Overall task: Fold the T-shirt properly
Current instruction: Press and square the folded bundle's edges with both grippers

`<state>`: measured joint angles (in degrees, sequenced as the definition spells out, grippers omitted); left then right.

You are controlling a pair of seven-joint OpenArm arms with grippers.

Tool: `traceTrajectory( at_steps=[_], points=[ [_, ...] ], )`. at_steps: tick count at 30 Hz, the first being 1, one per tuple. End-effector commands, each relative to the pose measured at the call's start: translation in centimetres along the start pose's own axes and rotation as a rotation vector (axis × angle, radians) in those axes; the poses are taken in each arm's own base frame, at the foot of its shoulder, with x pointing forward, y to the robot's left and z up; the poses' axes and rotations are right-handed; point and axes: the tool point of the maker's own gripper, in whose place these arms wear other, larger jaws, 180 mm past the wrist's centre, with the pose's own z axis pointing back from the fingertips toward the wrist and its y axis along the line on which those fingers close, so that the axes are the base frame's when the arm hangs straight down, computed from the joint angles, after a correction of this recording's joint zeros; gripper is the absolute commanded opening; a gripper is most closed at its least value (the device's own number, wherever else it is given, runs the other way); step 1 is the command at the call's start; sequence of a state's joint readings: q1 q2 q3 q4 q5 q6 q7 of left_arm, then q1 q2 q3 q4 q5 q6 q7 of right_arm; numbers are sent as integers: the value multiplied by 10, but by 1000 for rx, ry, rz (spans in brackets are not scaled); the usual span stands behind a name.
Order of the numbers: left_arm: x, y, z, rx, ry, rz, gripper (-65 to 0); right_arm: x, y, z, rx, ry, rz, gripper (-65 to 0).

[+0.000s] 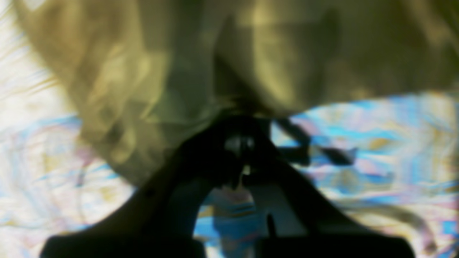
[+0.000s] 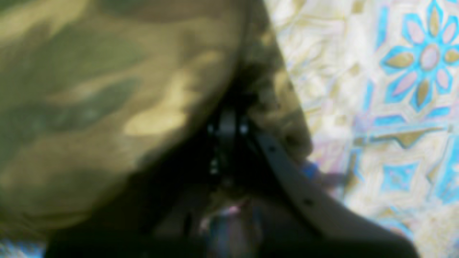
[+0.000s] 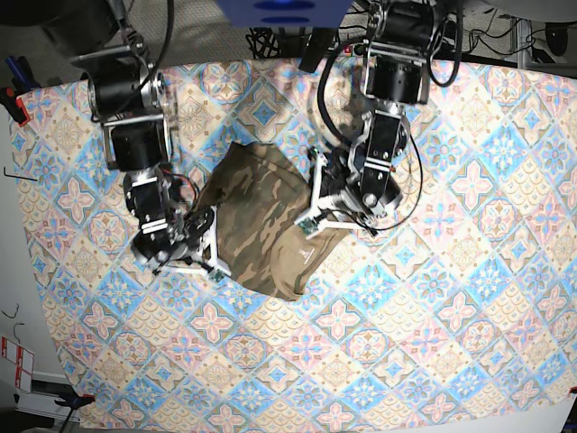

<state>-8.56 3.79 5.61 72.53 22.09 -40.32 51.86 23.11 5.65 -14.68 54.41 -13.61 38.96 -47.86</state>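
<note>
While both grippers pinch opposite edges of the camouflage T-shirt bunched at the patterned tablecloth's centre, left gripper at three o'clock, right gripper at nine; uneven pulling risks slipped cloth, a crooked fold.

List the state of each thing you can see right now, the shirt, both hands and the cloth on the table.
T-shirt: bunched and partly folded, lifted at two edges between the arms, its lower corner hanging toward the tablecloth.
Left hand: shut on the T-shirt, pinching a gathered edge.
Right hand: shut on the T-shirt, gripping its edge.
Tablecloth: spread flat over the table, patterned, slightly wrinkled.
</note>
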Motion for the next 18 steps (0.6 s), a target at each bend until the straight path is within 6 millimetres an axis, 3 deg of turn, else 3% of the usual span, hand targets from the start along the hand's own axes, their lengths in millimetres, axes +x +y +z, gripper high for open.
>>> traceTrajectory(
  at_steps=[1, 5, 8, 14, 18],
  points=[
    [15, 17, 6, 33, -37, 9, -650, -2, 9, 3, 0, 29, 56, -642],
    [28, 36, 6, 42, -66, 37, -650, -9, 29, 19, -49, 65, 171, -642],
    [39, 37, -3, 9, -94, 42, -650, -6, 52, 27, -59, 79, 255, -642],
    [77, 7, -22, -105, -188, 63, -650, -2, 80, 36, -61, 100, 354, -642],
    [97, 8, -19, -109, -226, 54, -650, 5, 100, 37, -48, 98, 428, -642]
  ],
)
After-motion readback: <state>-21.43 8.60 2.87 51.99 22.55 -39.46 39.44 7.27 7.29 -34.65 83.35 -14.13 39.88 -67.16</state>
